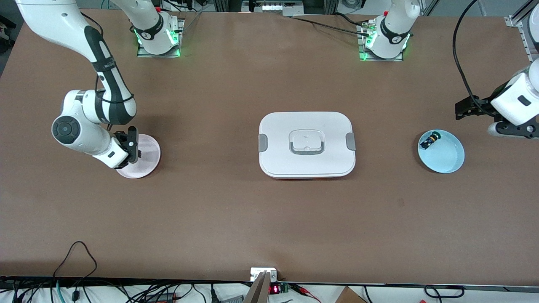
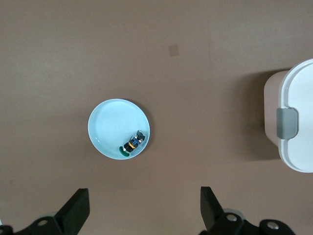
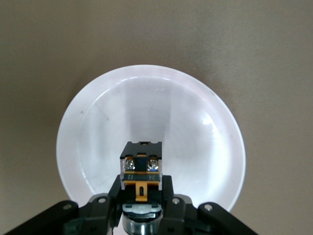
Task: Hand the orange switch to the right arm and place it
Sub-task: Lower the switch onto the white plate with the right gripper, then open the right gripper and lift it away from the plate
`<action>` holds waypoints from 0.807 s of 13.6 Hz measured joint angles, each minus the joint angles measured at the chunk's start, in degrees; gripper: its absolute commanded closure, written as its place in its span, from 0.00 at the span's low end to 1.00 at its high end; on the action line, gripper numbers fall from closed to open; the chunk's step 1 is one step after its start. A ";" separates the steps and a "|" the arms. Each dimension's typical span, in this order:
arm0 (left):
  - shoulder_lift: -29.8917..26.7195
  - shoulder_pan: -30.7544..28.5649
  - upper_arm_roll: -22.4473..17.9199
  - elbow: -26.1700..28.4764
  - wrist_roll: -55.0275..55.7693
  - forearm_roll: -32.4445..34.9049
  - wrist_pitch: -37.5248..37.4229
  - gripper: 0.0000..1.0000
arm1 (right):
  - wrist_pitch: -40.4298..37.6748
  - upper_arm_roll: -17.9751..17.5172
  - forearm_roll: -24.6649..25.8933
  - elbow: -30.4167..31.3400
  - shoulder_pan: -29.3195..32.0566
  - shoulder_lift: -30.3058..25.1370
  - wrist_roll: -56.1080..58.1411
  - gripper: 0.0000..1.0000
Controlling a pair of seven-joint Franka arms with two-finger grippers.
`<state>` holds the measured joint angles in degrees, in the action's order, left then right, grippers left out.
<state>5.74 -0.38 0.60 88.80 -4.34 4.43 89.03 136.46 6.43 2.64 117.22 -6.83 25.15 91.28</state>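
Note:
My right gripper (image 1: 134, 146) is over the pink plate (image 1: 148, 159) at the right arm's end of the table. In the right wrist view it (image 3: 141, 185) is shut on the orange switch (image 3: 141, 169), a black block with an orange base, held just over the plate (image 3: 146, 103). I cannot tell whether the switch touches the plate. My left gripper (image 1: 463, 110) hangs open and empty over bare table beside the blue plate (image 1: 447, 159). Its fingers (image 2: 78, 205) stand wide apart in the left wrist view.
A small black switch with a green cap (image 1: 430, 139) lies in the blue plate (image 2: 110, 122), as the left wrist view (image 2: 132, 143) also shows. A white lidded container (image 1: 306, 145) with grey latches sits mid-table; its end shows in the left wrist view (image 2: 298, 117).

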 measured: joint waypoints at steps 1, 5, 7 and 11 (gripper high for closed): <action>-0.47 -0.29 -0.01 0.09 1.02 -0.28 0.40 0.00 | 1.56 -0.01 0.01 0.88 0.00 0.45 0.00 0.76; -2.83 -0.61 -0.01 2.66 6.70 -2.34 2.90 0.00 | 3.80 -0.21 0.02 2.41 -0.01 1.55 0.01 0.01; -3.96 -0.61 0.00 4.23 7.52 -2.69 3.76 0.00 | 3.80 -0.21 -0.05 2.39 -0.01 1.51 -0.09 0.00; -4.64 -0.83 -0.01 4.75 7.55 -2.69 3.92 0.00 | 2.99 -0.26 -2.56 0.69 -0.06 -0.10 -3.64 0.00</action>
<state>1.10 -1.21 0.59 93.55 3.21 1.74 92.95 139.45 6.17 0.09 117.91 -6.89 25.05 87.63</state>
